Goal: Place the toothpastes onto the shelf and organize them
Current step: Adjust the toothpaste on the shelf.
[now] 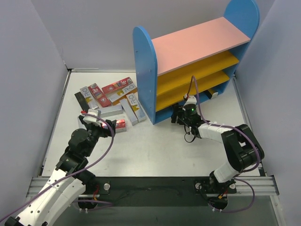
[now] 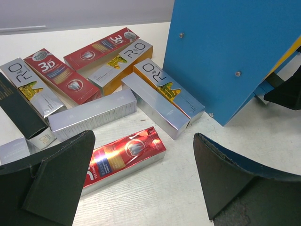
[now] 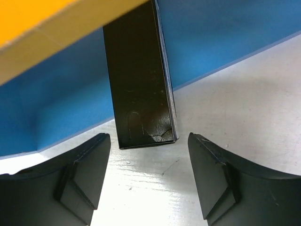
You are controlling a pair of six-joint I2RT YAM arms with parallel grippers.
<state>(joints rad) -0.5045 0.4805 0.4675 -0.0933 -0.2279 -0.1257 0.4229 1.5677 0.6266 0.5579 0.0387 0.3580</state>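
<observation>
Several toothpaste boxes point(image 1: 110, 96), silver and red, lie in a loose pile left of the shelf point(image 1: 195, 52). My left gripper point(image 1: 104, 124) is open and empty, high above the near end of a shiny red box point(image 2: 123, 157) that lies flat on the table apart from the pile. My right gripper point(image 1: 178, 116) is open at the shelf's bottom compartment. In the right wrist view a black toothpaste box point(image 3: 140, 89) lies under the yellow board point(image 3: 42, 33), its near end sticking out just ahead of my open gripper point(image 3: 148, 176) and touching neither finger.
The shelf's blue side panel point(image 2: 225, 52) stands right of the pile. White walls enclose the table on the left, back and right. A small pale object point(image 1: 214, 93) sits at the right end of the bottom compartment.
</observation>
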